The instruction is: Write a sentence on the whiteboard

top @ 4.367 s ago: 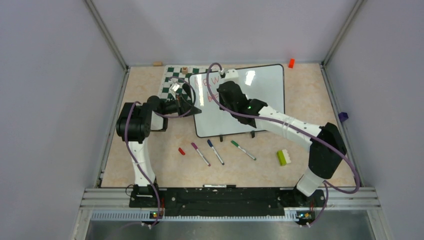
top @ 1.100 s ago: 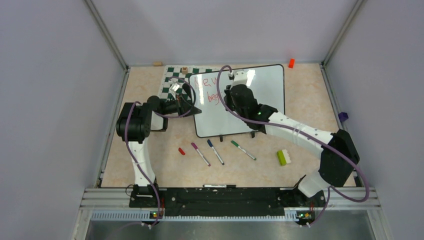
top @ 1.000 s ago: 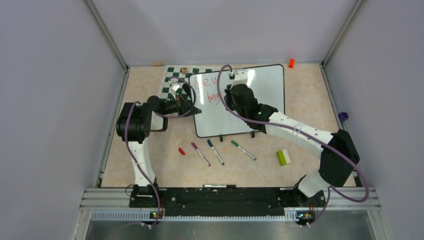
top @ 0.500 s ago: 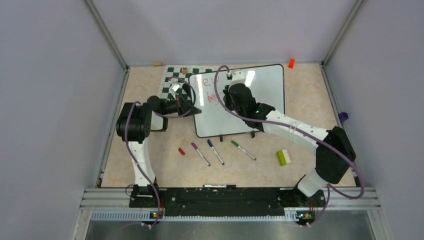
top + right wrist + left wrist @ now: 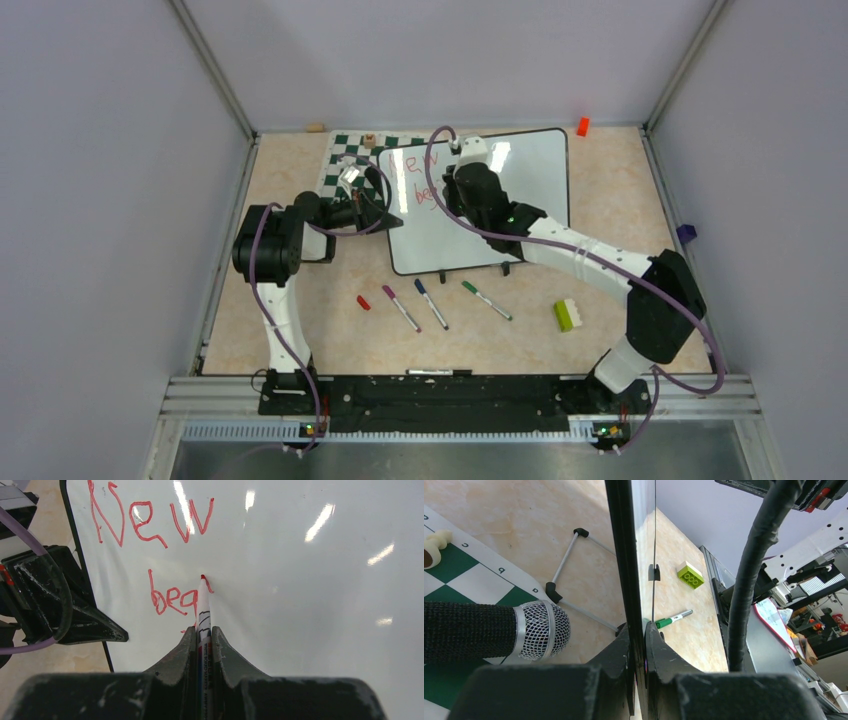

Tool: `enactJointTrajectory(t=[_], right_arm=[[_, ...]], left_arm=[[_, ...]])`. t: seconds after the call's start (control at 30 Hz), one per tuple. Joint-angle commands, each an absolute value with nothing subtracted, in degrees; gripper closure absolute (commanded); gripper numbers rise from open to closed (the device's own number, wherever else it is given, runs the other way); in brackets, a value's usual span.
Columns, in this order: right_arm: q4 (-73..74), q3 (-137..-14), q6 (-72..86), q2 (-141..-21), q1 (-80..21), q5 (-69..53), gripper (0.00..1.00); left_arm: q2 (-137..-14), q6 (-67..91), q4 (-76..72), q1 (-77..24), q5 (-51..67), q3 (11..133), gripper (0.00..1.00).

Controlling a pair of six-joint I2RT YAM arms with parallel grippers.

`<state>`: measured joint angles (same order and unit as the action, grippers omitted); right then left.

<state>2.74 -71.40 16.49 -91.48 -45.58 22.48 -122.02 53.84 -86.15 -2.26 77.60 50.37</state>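
Red marker, clamped in the right gripper, touched the whiteboard; left gripper pinched the board's edge.

A green-and-white chessboard mat is lying at the far left of the beige worktop, and a pale chess piece is sitting near its far edge. A microphone with a black handle and a silver mesh head is resting across the mat. By the back wall a small wooden block is sitting, and an orange block is sitting well to its right. Nearer the front, a red cap, a purple marker, a blue marker and a green marker are lying in a row, none touching. A lime-and-white brick is sitting to their right. A dark blue object is resting against the right wall.
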Motion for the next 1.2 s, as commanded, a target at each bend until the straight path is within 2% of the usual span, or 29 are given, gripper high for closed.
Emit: enactJointTrajectory(t=[0.0,0.17,0.37,0.6,0.77,0.97,1.17], right_arm=[[1.5,-72.8,16.2,-91.1,-45.1,24.5,1.00],[1.6,-73.2,15.8,-91.6,-45.1,22.0,1.00],[2.6,-72.9,17.4,-91.3,-45.1,26.5,1.00],[1.5,-72.8,16.3,-91.6,-45.1,21.3,1.00],[2.8,-72.4,18.3,-90.7,-45.1,29.1,1.00],[0.7,-71.7,16.1,-90.6,-45.2,21.7,1.00],[1.3,-71.7,16.6,-90.3,-45.1,24.2,1.00]], left_arm=[[-122.3,45.2,-92.8,-2.5,78.2,50.7,1.00],[-122.3,45.2,-92.8,-2.5,78.2,50.7,1.00],[-122.2,45.2,-92.8,-2.5,78.2,50.7,1.00],[-122.2,45.2,-92.8,-2.5,78.2,50.7,1.00],[-122.3,45.2,-92.8,-2.5,78.2,50.7,1.00],[-122.3,45.2,-92.8,-2.5,78.2,50.7,1.00],[-122.2,45.2,-92.8,-2.5,78.2,50.7,1.00]])
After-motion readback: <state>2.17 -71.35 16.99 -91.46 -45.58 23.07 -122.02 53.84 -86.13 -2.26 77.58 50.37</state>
